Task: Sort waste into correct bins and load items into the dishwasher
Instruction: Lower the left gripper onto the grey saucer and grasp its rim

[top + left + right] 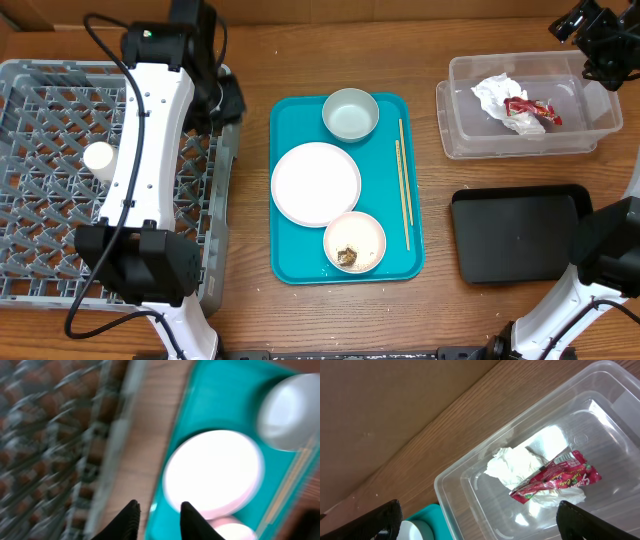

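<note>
Dishwasher rack (pixel 40 200), large, grey, lattice plastic: only a white cup (pixel 98 157) is loaded. In the clear plastic tub (pixel 455 135) a crumpled white napkin (pixel 492 92) and red-and-brown wrapper (pixel 530 110) are binned. On the teal tray (pixel 290 250) are left a round white plate (pixel 315 183), two small white bowls (pixel 350 113), thin wooden chopsticks (pixel 404 190) and brown scraps (pixel 347 257). The left end effector (pixel 159 517) is narrowly parted, the right end effector (pixel 480 520) spread wide; nothing is gripped.

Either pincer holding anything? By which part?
Nothing held. Left pincer: jaws apart, nothing between. Right pincer: wide open, empty, above the clear tub.
</note>
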